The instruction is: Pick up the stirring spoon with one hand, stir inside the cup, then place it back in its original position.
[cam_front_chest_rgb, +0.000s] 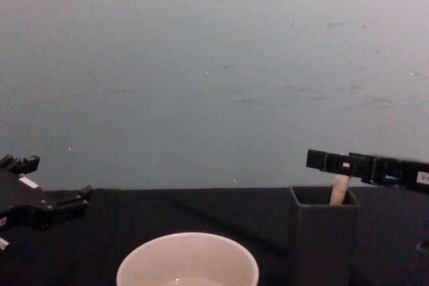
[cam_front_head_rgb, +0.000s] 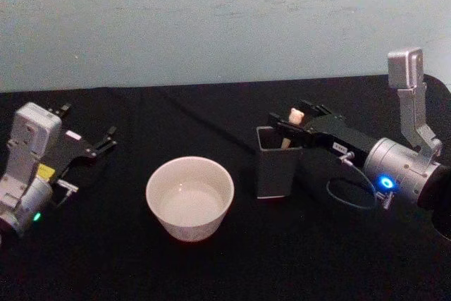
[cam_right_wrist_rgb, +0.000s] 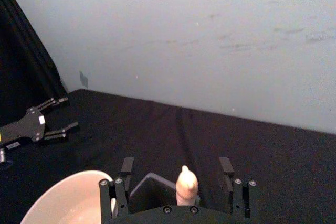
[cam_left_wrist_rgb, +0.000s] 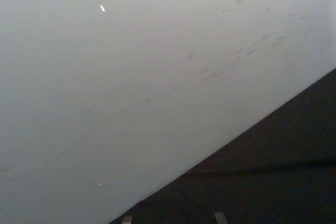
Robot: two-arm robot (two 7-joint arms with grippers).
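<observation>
A black cloth-covered table (cam_front_head_rgb: 211,266) runs up to a pale grey-blue wall (cam_front_head_rgb: 211,19) along its far edge. Toward the front of the table, about midway between its left and right edges, stands the wide round cream-white cup (cam_front_head_rgb: 189,198) with a thin rim, upright and open. Just to the right of the cup, close but apart from it, stands a tall dark grey square holder (cam_front_head_rgb: 277,162).

The right gripper (cam_front_head_rgb: 290,120), black with a silver wrist and a blue light, reaches in from the right edge of the table and sits a little above the holder's top. Its jaws stand wide, one finger on each side of the spoon handle, and the right wrist view shows clear gaps between them and the handle. The left gripper (cam_front_head_rgb: 90,140), black on a grey wrist, lies low near the left edge of the table, well apart from the cup, its jaws parted and holding nothing.

The slim stirring spoon (cam_front_head_rgb: 294,119) stands upright in the holder, its pale peach-beige handle poking above the rim; its bowl is hidden inside.
</observation>
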